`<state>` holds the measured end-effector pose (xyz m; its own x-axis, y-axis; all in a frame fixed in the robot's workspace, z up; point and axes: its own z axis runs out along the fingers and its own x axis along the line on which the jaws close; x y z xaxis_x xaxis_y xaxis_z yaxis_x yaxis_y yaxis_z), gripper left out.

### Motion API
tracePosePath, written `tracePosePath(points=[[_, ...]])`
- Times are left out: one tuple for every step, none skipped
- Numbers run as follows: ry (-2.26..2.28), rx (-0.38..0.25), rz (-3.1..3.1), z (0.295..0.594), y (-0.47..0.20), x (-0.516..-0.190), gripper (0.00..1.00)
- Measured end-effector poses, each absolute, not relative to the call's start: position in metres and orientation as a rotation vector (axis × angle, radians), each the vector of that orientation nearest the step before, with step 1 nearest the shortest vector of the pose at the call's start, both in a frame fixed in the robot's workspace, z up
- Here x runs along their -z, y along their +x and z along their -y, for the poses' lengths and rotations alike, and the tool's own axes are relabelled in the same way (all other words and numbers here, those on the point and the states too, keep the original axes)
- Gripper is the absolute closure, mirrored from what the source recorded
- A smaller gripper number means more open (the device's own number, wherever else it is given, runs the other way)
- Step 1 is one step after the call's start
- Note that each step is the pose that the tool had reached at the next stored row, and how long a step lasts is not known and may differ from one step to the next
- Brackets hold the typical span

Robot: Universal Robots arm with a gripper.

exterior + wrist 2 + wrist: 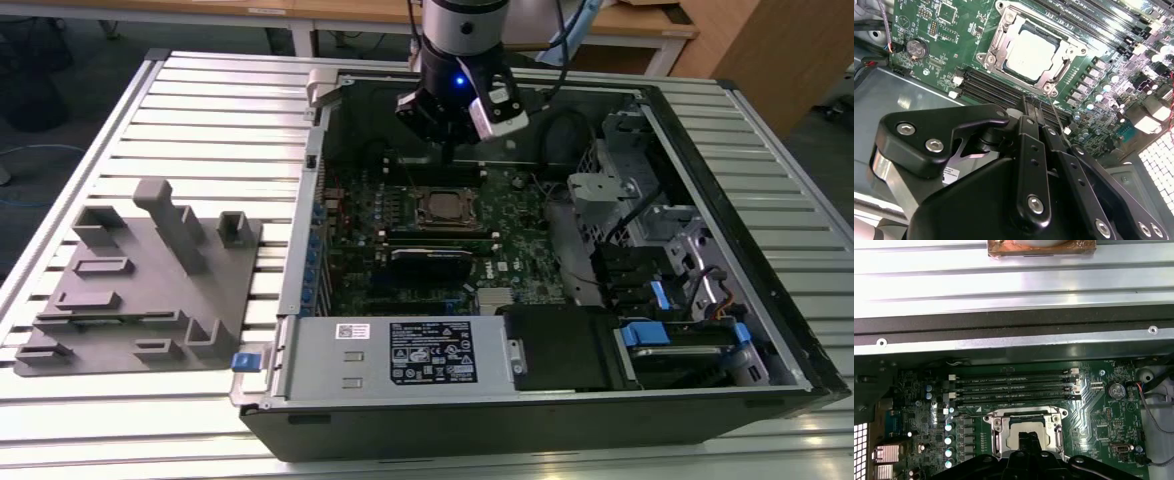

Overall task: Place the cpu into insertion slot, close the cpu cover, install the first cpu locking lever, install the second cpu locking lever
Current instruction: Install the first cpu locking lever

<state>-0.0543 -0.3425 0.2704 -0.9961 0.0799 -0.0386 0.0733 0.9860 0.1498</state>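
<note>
1. Fingers [1026, 120]: in the second wrist view I see the 2 black fingers pressed together with nothing between them. The gripper [1032, 102] hangs just above the board, beside the socket's near corner, touching nothing that I can confirm.
2. A thin wire lever [1058, 120] rises from that socket corner and passes just beside the fingers. I judge it an unlatched locking lever. I make out 1 such lever; the 2nd I cannot tell.
3. The cpu [1031, 47] lies flat inside the insertion slot [446, 206], pale top up. I judge step 1 done.
4. The cpu cover [997, 46] appears folded down, its frame around the chip and the chip showing through its window. I judge step 2 done or nearly so; I cannot confirm full seating.
5. Steps 3 and 4, the 2 levers, I judge not yet finished.
6. Count at the socket: 1 cpu, 1 insertion slot, 1 cpu cover.
7. On the green circuit board [944, 30]: about 8 long black memory slots [1014, 385] near the socket and 1 coin cell [916, 48].
8. Beyond: 1 open computer case [534, 425] on the slatted table [200, 100], and 1 grey fixture tray [134, 290] at the exterior view's left, well apart from the gripper.
</note>
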Motion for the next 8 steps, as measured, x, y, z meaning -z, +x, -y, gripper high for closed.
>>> tracePosePath(points=[[0.119, -0.230, -3.086, 0.3425, -0.0543, -0.2704, 0.89], [0.119, -0.230, -3.086, 0.3426, -0.0543, -0.2704, 0.89], [0.119, -0.230, -3.086, 0.3426, -0.0543, -0.2704, 0.89], [0.119, -0.230, -3.086, 0.3426, -0.0543, -0.2704, 0.89], [0.119, -0.230, -3.087, 0.3426, -0.0543, -0.2704, 0.89], [0.119, -0.231, -3.089, 0.3426, -0.0542, -0.2704, 0.89], [0.120, -0.233, -3.094, 0.3426, -0.0542, -0.2702, 0.89], [0.121, -0.236, -3.100, 0.3426, -0.0542, -0.2701, 0.89]])
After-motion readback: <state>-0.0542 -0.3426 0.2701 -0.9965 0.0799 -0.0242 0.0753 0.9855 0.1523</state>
